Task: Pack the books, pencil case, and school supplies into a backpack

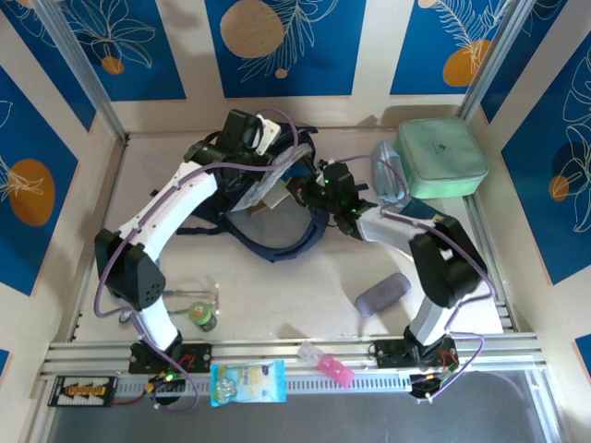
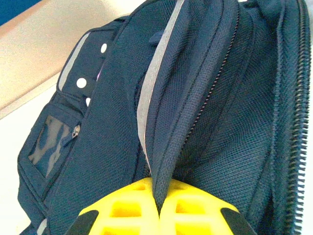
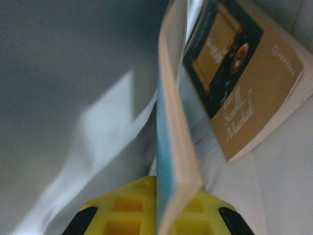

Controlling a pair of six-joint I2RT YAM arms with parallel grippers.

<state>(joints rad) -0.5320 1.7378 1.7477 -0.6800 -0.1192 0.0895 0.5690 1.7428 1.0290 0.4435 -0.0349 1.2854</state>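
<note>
The right gripper (image 3: 157,205) was clamped on a blue book (image 3: 171,147), held edge-on with its long axis running straight away from the fingers, inside the backpack (image 2: 117,122). A brown book (image 3: 254,107) leaned just beside it. The left gripper (image 2: 159,208) pinched the backpack's zippered rim. A mint case (image 1: 441,157) sat apart.

white-black arms (image 1: 175,198), purple cables (image 1: 240,167), yellow claw pads (image 2: 122,208), perhaps gridded.

Blue wall panels (image 1: 323,65) with orange discs and white leaves enclose a pale tabletop (image 1: 277,295)
</note>
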